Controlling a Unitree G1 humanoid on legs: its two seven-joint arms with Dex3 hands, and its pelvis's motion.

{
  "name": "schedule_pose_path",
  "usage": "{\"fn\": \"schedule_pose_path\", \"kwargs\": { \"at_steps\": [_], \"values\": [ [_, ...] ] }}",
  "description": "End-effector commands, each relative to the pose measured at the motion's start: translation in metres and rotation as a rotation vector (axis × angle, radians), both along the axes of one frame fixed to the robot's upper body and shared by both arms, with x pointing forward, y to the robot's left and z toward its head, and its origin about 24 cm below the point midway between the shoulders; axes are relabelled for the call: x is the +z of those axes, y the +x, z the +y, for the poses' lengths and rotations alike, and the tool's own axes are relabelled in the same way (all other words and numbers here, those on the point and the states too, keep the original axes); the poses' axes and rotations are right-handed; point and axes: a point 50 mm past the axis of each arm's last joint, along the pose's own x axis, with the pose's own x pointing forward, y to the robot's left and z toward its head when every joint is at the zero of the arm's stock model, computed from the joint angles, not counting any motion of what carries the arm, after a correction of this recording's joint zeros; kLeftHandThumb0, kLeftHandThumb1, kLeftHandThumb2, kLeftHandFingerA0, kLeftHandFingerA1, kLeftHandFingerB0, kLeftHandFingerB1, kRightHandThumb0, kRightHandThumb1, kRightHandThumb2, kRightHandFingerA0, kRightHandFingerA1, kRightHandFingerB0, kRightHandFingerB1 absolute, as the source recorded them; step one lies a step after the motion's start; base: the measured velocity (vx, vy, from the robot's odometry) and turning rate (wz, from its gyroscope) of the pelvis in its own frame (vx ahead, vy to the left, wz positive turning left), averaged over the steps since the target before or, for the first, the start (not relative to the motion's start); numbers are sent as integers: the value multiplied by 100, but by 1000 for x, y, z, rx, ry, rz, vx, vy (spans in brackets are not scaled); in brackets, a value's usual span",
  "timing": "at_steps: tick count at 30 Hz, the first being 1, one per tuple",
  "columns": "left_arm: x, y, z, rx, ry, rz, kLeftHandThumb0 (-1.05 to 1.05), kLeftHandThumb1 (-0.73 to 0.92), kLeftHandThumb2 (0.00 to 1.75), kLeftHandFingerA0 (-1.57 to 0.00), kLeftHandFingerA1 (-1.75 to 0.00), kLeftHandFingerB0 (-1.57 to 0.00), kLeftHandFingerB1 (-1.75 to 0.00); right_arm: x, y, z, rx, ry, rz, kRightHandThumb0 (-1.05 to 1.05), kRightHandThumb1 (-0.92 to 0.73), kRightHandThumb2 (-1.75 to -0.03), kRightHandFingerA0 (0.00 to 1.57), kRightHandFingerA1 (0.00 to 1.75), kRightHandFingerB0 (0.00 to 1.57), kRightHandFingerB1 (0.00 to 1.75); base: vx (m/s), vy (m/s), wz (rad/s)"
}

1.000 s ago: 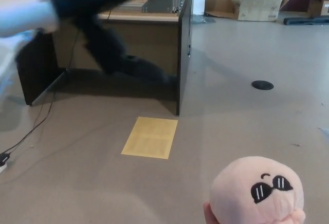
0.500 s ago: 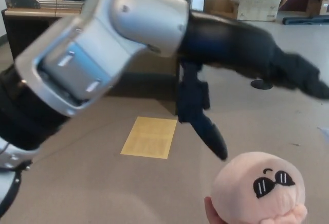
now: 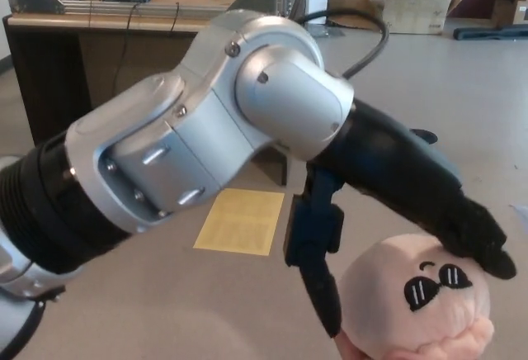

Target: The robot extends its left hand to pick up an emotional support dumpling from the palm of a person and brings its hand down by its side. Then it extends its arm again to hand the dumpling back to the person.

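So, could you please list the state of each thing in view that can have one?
left hand: open, fingers spread over the dumpling, thumb down its left side, not yet closed on it.
dumpling: upright, face toward the camera, resting on the person's hand.
person's hand: under the dumpling, palm up, mostly hidden.
yellow sheet: lying flat on the floor.
cardboard box: open, flaps up.

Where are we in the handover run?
Done: the left hand is extended and reaches the pink plush dumpling with the sunglasses face, which sits on the person's fingers. In hand: fingers straddle its top and left side, no closed grip visible. Left: grasp, lift, lower the arm, then hand it back. Right hand not in view.
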Motion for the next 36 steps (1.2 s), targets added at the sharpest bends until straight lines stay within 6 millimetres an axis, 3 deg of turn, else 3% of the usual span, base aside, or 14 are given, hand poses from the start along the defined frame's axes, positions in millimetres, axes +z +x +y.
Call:
{"fn": "schedule_pose_path", "kwargs": {
  "at_steps": [1, 9, 10, 15, 16, 18, 19, 21, 22, 23, 26, 27, 28, 36],
  "values": [
    [-9, 3, 2, 43, 54, -34, -66, 32, 66, 0, 0, 0, 0, 6, 4, -2, 12, 11, -32, -28, -64, -59, 65, 57, 61, 47, 0, 0, 0],
    [-17, 5, 0, 38, 49, -65, -80, 26, 70, 0, 0, 0, 0, 7, 5, -1, 17, 8, -35, -28, -64, -59, 65, 57, 61, 47, 0, 0, 0],
    [-18, 6, 0, 39, 42, -66, -82, 36, 52, 0, 0, 0, 0, 7, 5, -1, 17, 8, -36, -28, -64, -59, 65, 57, 61, 47, 0, 0, 0],
    [-24, 8, 1, 40, 30, -79, -88, 36, 53, 0, 0, 0, 0, 8, 6, -1, 19, 6, -38, -28, -64, -59, 65, 57, 61, 47, 0, 0, 0],
    [-30, 8, -1, 26, 1, -98, -104, 31, 60, 0, 0, 0, 0, 8, 7, -1, 21, 6, -38, -28, -64, -59, 65, 57, 61, 47, 0, 0, 0],
    [-35, 8, -1, 11, -21, -122, -105, 30, 61, 0, 0, 0, 0, 9, 7, 0, 22, 6, -38, -28, -64, -59, 65, 57, 61, 47, 0, 0, 0],
    [-37, 8, -2, -7, -41, -139, -105, 15, 84, 0, 0, 0, 0, 9, 7, 0, 23, 6, -38, -28, -64, -59, 65, 57, 61, 47, 0, 0, 0],
    [-38, 8, -2, -15, -51, -147, -105, 15, 84, 0, 0, 0, 0, 9, 7, 0, 23, 6, -38, -28, -64, -59, 65, 57, 61, 47, 0, 0, 0],
    [-47, 7, -2, -41, -149, -150, -22, -31, 78, 0, -56, 0, -22, 8, 7, 0, 23, 5, -37, -28, -64, -59, 65, 57, 61, 47, 0, 0, 0],
    [-59, 6, -1, -73, -283, -161, -21, -31, 78, -1, -58, 0, -26, 8, 7, 0, 25, 5, -37, -28, -64, -59, 65, 57, 61, 47, 0, 0, 0],
    [-67, 4, -1, -101, -341, -206, -21, -35, 78, -2, -59, 0, -25, 8, 7, 0, 26, 4, -37, -28, -64, -59, 65, 57, 61, 47, 0, 0, 0],
    [-69, 4, -1, -115, -367, -217, -35, 66, 59, -78, -157, -82, -56, 3, 13, -1, 68, -57, 98, -47, -71, -106, 31, 58, 39, 58, 0, 0, 0],
    [-72, 3, 0, -136, -414, -234, -37, 64, 62, -78, -162, -82, -59, -3, 19, -7, 108, -149, 307, -44, -68, -106, 38, 61, 33, 55, 0, 0, 0],
    [-76, 6, 1, -155, -506, -263, -39, 61, 58, -84, -155, -89, -56, -2, 21, -7, 104, -163, 328, -44, -68, -106, 38, 61, 33, 55, 0, 0, 0]
  ]
}}
